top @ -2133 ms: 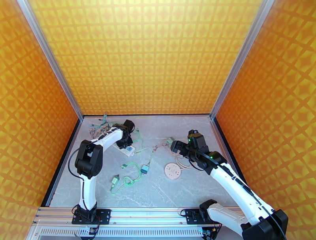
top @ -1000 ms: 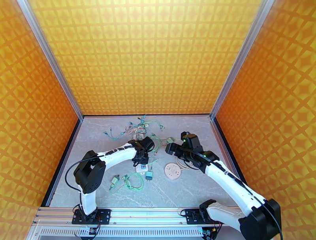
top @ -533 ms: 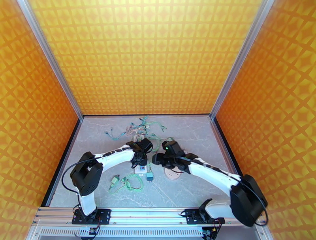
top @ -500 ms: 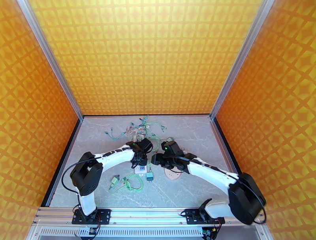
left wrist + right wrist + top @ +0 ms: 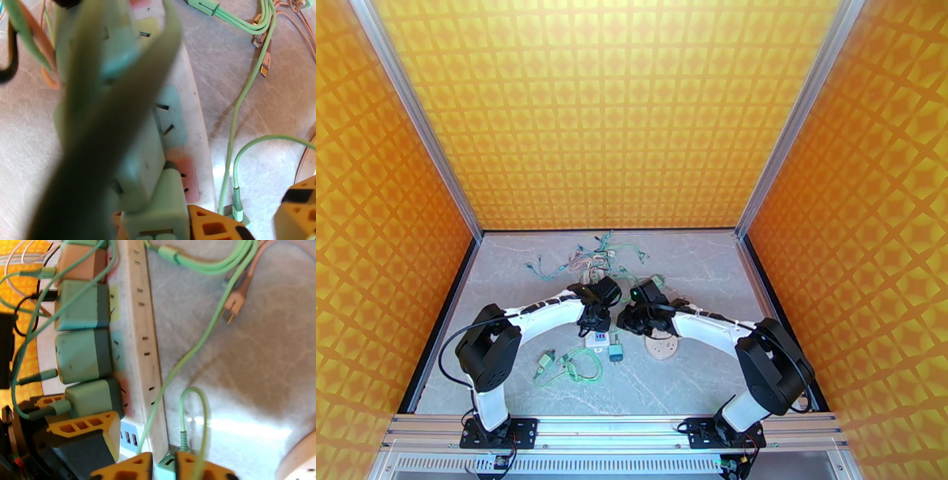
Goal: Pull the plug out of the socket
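We see the orange patterned walls (image 5: 608, 110) on three sides, and below them the grey marbled counter (image 5: 703, 260). Over it the left arm (image 5: 541, 309) and the right arm (image 5: 711, 328), both white, bend inward and meet near the middle. Under their tips lies the white power strip (image 5: 140, 319), set lengthways away from the bases, with a row of green plugs (image 5: 77, 354) seated along it. To its right is a round power socket (image 5: 661, 346). At the far side sits a tangle of cables (image 5: 592, 256), and a green cable loop (image 5: 581, 365) lies nearer the bases. The left gripper (image 5: 594, 322) stands down on the strip's near end, one orange finger (image 5: 85, 425) against the last green plug; we cannot tell whether its jaws are clamped on anything. The right gripper (image 5: 164, 471) is just beside it, its jaws drawn almost together on the small teal plug (image 5: 616, 353). That plug lies at the strip's near corner, between strip and round socket, its green lead looping away.
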You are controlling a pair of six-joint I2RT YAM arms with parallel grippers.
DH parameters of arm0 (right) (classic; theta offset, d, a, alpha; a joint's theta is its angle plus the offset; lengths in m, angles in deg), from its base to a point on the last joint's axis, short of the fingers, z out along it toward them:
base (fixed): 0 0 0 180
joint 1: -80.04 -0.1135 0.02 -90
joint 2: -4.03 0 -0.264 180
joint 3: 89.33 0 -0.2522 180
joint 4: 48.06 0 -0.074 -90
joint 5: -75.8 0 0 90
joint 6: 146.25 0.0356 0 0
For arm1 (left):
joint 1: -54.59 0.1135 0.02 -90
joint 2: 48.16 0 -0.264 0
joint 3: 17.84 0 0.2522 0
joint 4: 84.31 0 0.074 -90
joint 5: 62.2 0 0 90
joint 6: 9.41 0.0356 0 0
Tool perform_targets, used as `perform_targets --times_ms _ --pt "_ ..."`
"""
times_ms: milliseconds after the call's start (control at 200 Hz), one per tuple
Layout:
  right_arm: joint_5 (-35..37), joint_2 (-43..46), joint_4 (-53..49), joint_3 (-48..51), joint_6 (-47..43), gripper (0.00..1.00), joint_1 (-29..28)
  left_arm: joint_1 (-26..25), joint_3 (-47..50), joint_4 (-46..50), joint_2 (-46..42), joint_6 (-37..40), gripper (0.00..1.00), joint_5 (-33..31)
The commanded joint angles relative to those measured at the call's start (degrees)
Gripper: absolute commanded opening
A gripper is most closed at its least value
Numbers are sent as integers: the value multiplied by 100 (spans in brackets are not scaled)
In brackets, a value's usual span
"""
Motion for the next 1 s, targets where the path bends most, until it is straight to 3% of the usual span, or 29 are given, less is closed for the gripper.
perform_targets --times_ms 0,405,605,660,725,820,975,995 --pt "712 65 -954 -268 -604 12 142 -102 219 320 -174 189 33 448" --pt "1477 566 -1844 -348 -1729 8 1393 -179 351 320 -401 379 35 442" --pt "1856 492 -2225 -728 -2162 14 1848 -470 317 388 -301 424 35 447" --pt "1873 539 -2305 -817 -2260 22 1855 -545 301 381 -273 390 35 448" --pt "1888 693 -2326 -805 -2230 40 1861 -642 269 391 -227 373 36 448" --pt "1752 944 -2317 -667 -2091 51 1861 -728 219 423 -171 312 37 449" --pt "1558 1453 -2339 -328 -1779 97 1862 -743 194 388 -225 260 45 486" --pt "1515 1566 -2280 -257 -1733 98 1862 -743 184 391 -238 269 46 479"
